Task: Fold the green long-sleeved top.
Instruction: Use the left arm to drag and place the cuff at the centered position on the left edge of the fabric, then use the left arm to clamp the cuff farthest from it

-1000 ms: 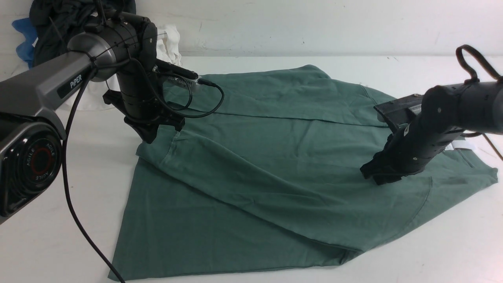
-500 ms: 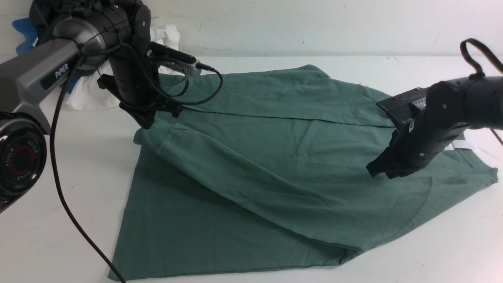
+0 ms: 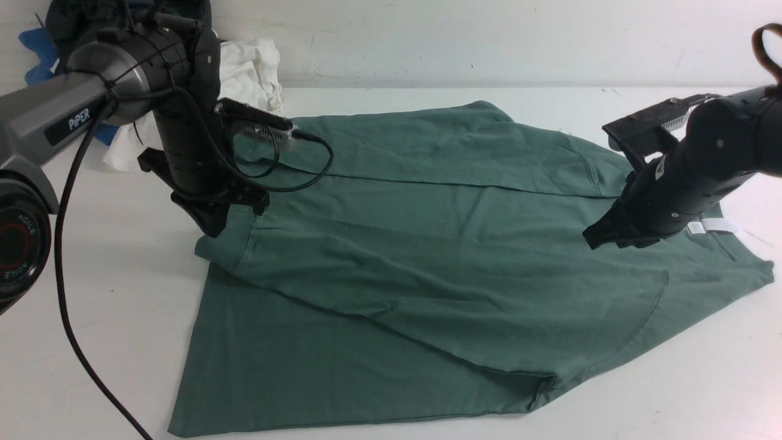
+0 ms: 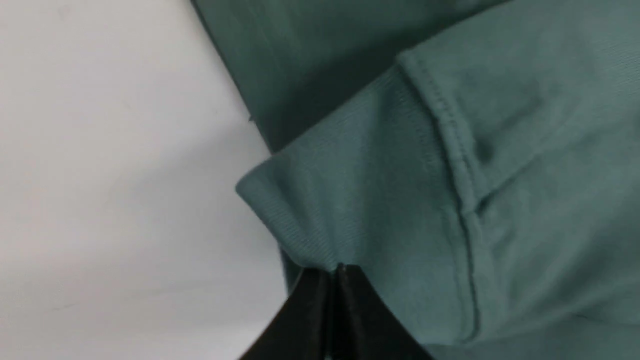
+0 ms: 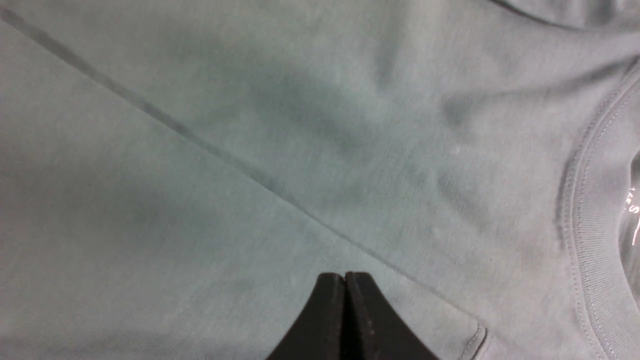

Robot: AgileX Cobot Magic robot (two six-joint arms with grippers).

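Observation:
The green long-sleeved top (image 3: 427, 256) lies spread on the white table (image 3: 110, 287), with one sleeve folded across its body. My left gripper (image 3: 214, 229) is shut on the ribbed sleeve cuff (image 3: 221, 249) at the top's left edge. In the left wrist view the closed jaws (image 4: 337, 270) pinch the cuff (image 4: 320, 215). My right gripper (image 3: 602, 239) is shut and empty, hovering just above the top near the neck. In the right wrist view its jaws (image 5: 345, 276) are closed over flat fabric, and the collar (image 5: 590, 225) is off to one side.
A pile of clothes sits at the back left: a white cloth (image 3: 247, 67), a dark garment (image 3: 79, 24) and something blue (image 3: 33, 40). A wall runs along the table's far edge. The left arm's black cable (image 3: 79, 342) hangs over the near left.
My left gripper has carried the cuff to the left and towards me, pulling the sleeve flatter. My right gripper has lifted off the top and drawn back to the right.

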